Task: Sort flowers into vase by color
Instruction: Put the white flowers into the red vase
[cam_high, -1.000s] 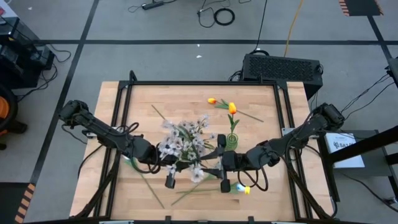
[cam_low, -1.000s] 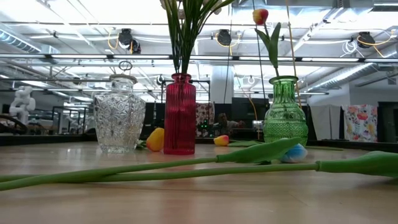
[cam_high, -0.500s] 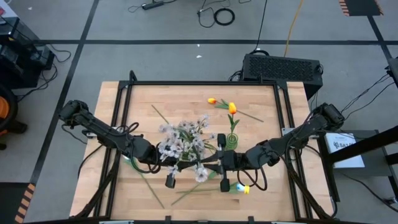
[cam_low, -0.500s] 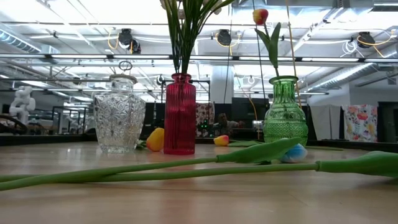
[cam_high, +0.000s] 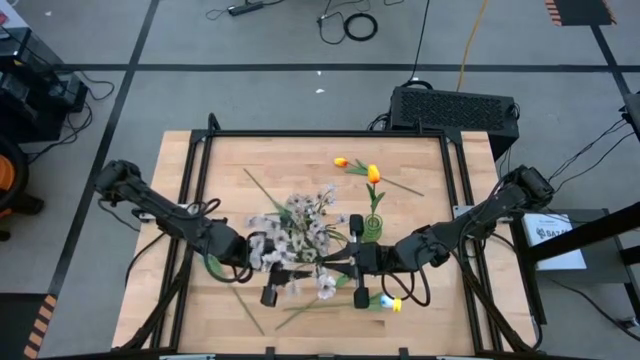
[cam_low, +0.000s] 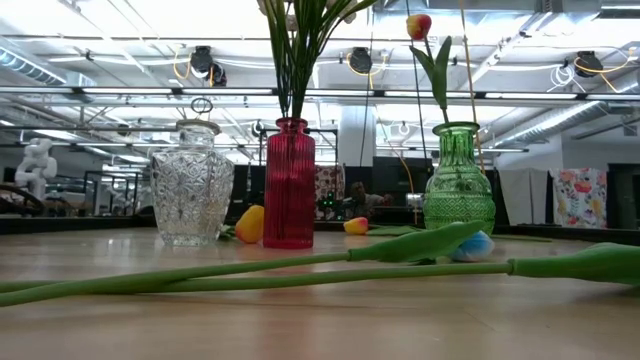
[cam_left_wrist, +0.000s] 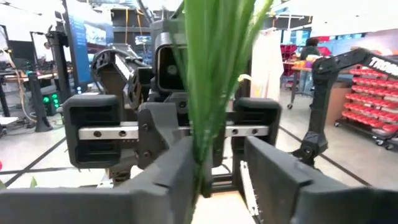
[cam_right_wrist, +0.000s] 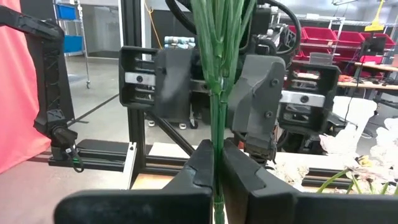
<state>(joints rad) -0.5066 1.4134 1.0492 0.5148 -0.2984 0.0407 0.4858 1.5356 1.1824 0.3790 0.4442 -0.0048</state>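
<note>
**Blossom stems pinched by right gripper, left jaws apart**

I see both arms reaching in high, meeting above the red vase (cam_low: 290, 185). Right gripper (cam_right_wrist: 214, 168) is clamped tight on the green stems (cam_right_wrist: 217, 74) of the blossom spray (cam_high: 295, 225). Left gripper (cam_left_wrist: 214, 168) faces it, fingers parted around the same stems. The low view shows the clear vase (cam_low: 192, 185), green vase (cam_low: 459, 180) and tulip stems (cam_low: 250, 272) lying near the table's front edge. Back half of the table (cam_high: 280, 155) is mostly free.

white letters "tron" show on a dark robot arm (cam_left_wrist: 364, 62) in the room; nothing else reads clearly
</note>
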